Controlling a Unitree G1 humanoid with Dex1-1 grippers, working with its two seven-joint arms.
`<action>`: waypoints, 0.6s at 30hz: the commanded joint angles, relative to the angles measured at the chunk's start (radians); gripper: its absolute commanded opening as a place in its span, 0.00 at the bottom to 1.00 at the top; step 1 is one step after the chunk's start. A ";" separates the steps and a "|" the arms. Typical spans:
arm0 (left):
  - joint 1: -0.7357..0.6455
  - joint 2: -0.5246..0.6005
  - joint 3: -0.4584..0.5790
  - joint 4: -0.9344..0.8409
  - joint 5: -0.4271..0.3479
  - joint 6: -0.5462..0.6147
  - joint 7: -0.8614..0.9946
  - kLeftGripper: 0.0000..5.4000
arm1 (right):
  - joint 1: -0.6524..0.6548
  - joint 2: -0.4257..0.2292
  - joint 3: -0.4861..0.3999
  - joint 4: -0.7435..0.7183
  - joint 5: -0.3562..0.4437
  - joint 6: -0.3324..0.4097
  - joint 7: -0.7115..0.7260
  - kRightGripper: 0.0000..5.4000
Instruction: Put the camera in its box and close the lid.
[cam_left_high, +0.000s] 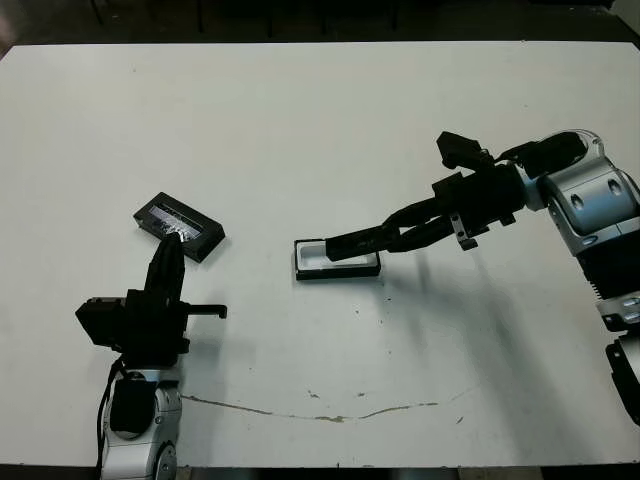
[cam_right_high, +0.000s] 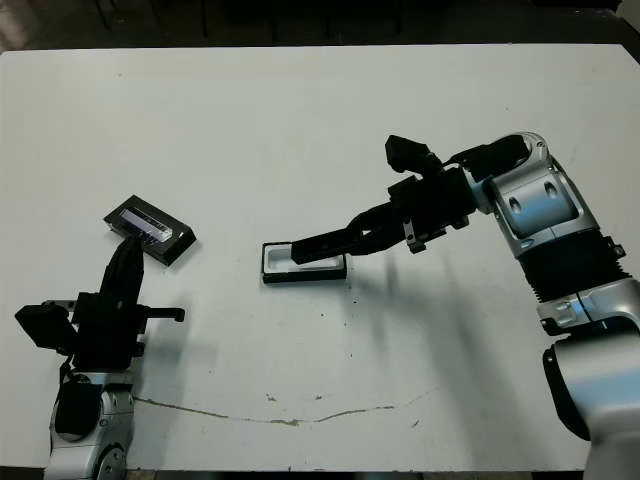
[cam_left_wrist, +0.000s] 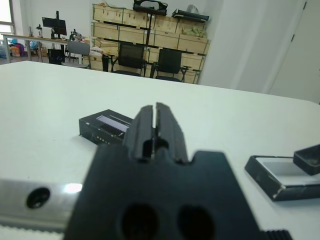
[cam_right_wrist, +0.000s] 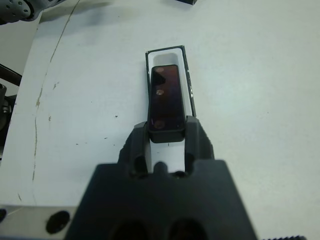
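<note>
The right fingers (cam_right_wrist: 192, 137) grip the camera (cam_right_wrist: 166, 97) over the white-lined box (cam_left_high: 337, 260) at mid-frame on the bench (cam_left_high: 320, 130), while the left fingers (cam_left_wrist: 154, 125), pressed together, point at the lid (cam_left_high: 180, 226) at left.

Table (cam_left_high: 300, 130): white, scuffed, brown crack line near its front edge.
Beyond table: wooden crates (cam_left_wrist: 150, 35), black chairs (cam_left_wrist: 131, 56), monitor (cam_left_wrist: 54, 22).

The right end effector (cam_left_high: 345, 243) and the camera (cam_right_wrist: 164, 102) it grips cover much of the box (cam_left_high: 310, 266) and its lining. The lid (cam_left_wrist: 104, 128) is partly hidden behind the left end effector (cam_left_wrist: 154, 116), its label print too small to read. The surface (cam_left_high: 300, 130) runs off every picture's edge.
</note>
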 joint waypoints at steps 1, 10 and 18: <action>0.014 0.006 0.000 0.009 -0.003 0.014 0.000 0.00 | 0.012 0.007 0.010 0.007 -0.028 -0.019 -0.008 0.07; 0.017 0.006 0.003 0.017 0.002 0.005 0.001 0.00 | 0.014 0.025 0.011 0.025 -0.053 -0.064 -0.012 0.07; 0.019 0.004 0.001 0.026 0.015 -0.012 0.006 0.00 | 0.008 0.047 0.038 0.037 -0.081 -0.068 -0.003 0.07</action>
